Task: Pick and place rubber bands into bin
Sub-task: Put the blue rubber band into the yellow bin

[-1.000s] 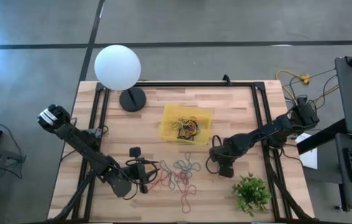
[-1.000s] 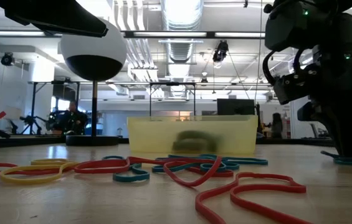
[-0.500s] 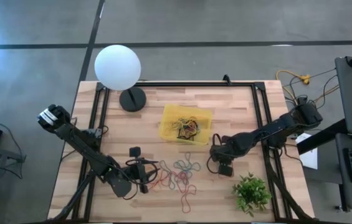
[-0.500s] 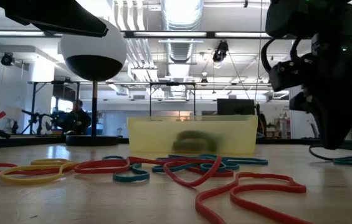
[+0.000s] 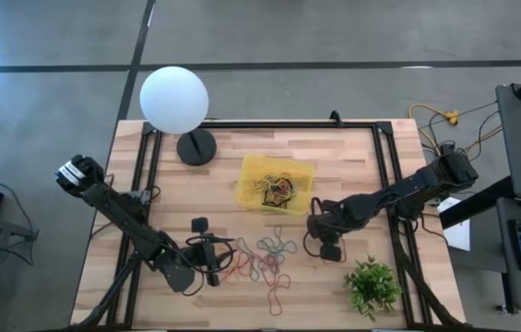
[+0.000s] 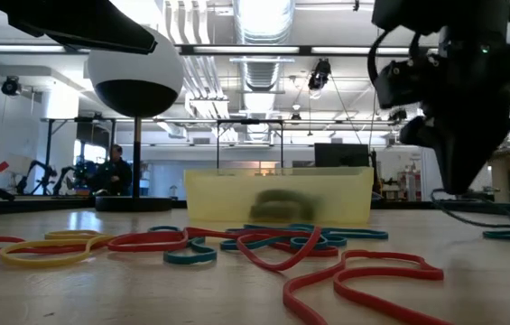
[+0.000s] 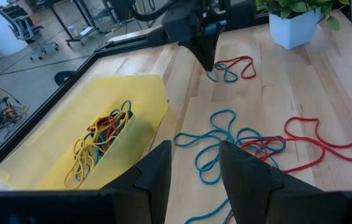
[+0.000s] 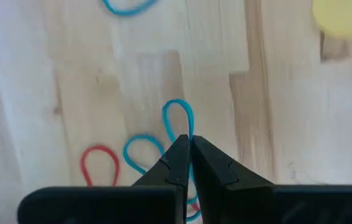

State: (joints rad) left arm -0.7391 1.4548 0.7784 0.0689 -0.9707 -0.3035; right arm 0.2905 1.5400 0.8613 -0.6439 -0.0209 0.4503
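At the table's near edge, loose rubber bands (image 5: 269, 261) lie in a tangle of red, blue and yellow loops on the bare wood, between the two arms. The left gripper (image 5: 216, 261) is held well above the tangle's left end, its fingers (image 7: 154, 171) a moderate way apart with nothing between them; its wrist view looks over blue and red loops toward the bin. To the right of the tangle, near a small green plant (image 5: 372, 285) in a white pot, the right gripper (image 5: 319, 228) points down at the wood with its fingers (image 8: 179, 163) pressed together. In the right wrist view a thin blue band (image 8: 179, 121) runs up to the closed tips, with a second blue loop and a red loop (image 8: 100, 163) lying beside it; whether the blue band is pinched or only lies under the tips cannot be told. The left wrist view shows the same pointed tips just over a red and blue cluster (image 7: 230, 67). Farther back, at mid-table, stands the yellow bin (image 5: 253, 171), with yellow, red, black and blue bands heaped in it. At the far left corner stands a white globe lamp (image 5: 174, 100) on a dark round base.
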